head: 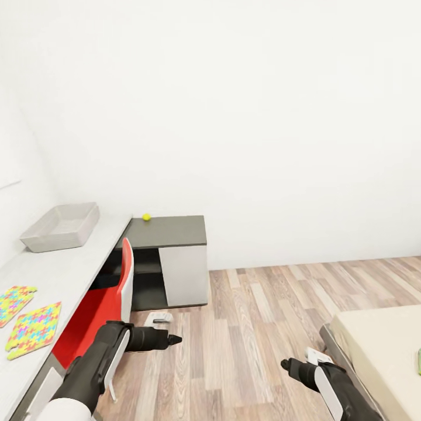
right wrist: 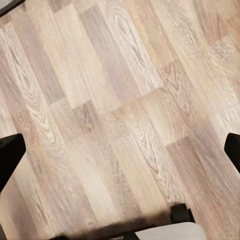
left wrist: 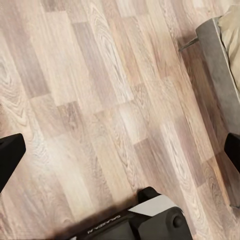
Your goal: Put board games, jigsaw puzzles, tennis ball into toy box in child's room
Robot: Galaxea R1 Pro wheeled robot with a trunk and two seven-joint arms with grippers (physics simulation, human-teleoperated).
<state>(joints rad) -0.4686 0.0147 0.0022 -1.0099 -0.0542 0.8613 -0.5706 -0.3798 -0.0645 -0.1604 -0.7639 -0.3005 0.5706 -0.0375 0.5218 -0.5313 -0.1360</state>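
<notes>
- The toy box, a pale grey open bin with sloping walls, stands upright at the far end of the light grey worktop.
- Two thin puzzle squares in bright interlocking colours lie flat side by side near the worktop's near end, well apart from the box.
- The small yellow-green ball rests on the lower dark shelf unit, at its far edge.
- The beige bed shows a green edge at the frame's border.

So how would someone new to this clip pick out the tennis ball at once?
Find the long light-grey table along the left wall, then the lower dark grey shelf unit at its far end. The tennis ball sits on that dark top near the wall: small, round and yellow-green, unlike the flat jigsaw puzzles.
</notes>
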